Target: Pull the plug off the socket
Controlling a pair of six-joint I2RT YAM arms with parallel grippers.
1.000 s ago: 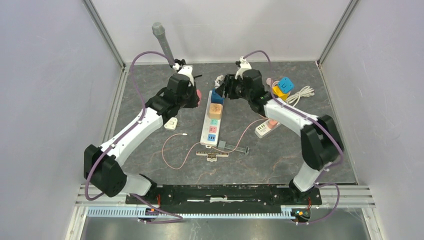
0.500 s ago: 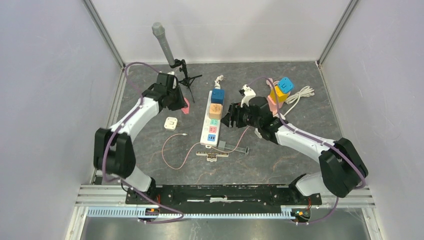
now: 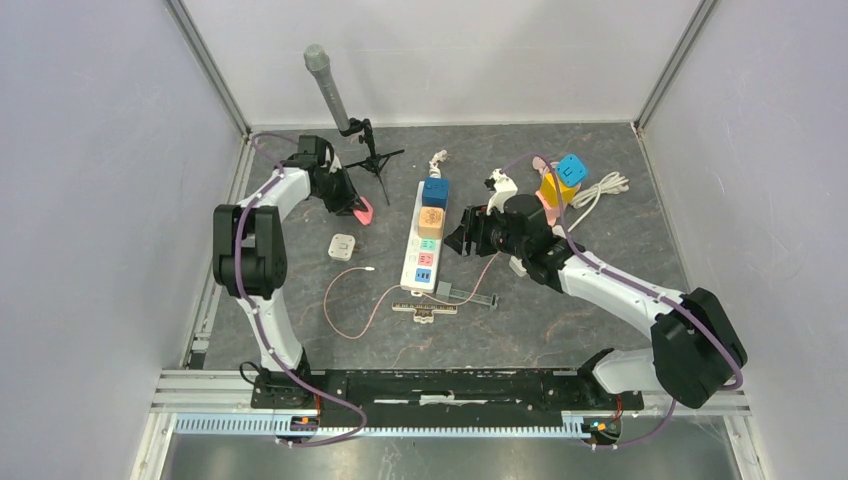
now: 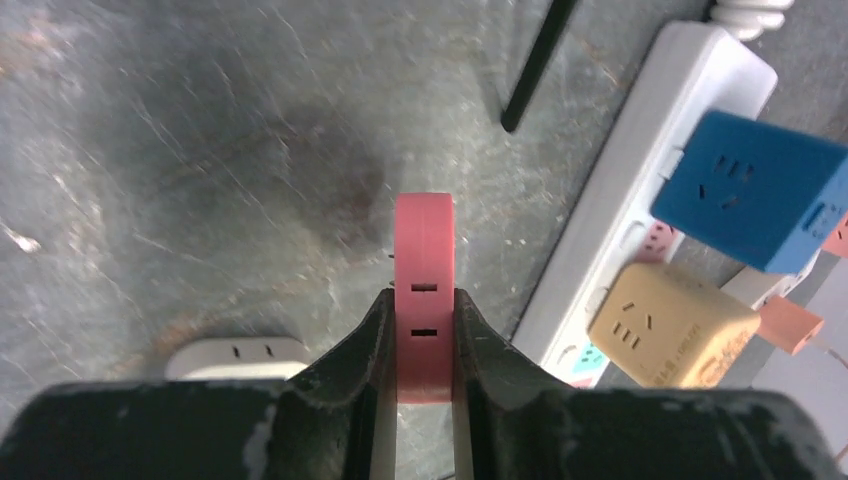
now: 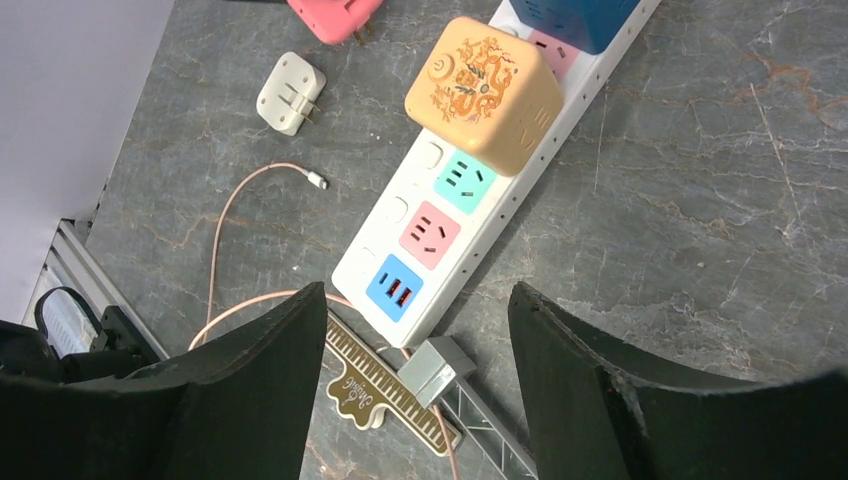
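Plug (image 3: 363, 212), pink, is off the strip (image 3: 421, 262) and sits in the left jaws, left of the strip's far end and near the mic (image 3: 340, 110) stand; a blue cube (image 3: 435, 190) and a tan cube (image 3: 431, 221) are seated on the strip, a white adapter (image 3: 342, 246) lies on the desk (image 3: 560, 330) between plug and a loose pink cable (image 3: 345, 300), and the right jaws hang just right of the strip's middle. From the left wrist, the two black fingers (image 4: 365, 340) pinch the plug (image 4: 424, 290) by its flat sides, its slotted edge facing the camera, with the strip (image 4: 640, 190) and both cubes off to the right. From the right wrist, the jaws are spread wide with nothing between them, over the near end of the strip (image 5: 420, 290) and a ruler (image 5: 385, 395); the plug (image 5: 335, 15) shows at the top edge, apart from the strip
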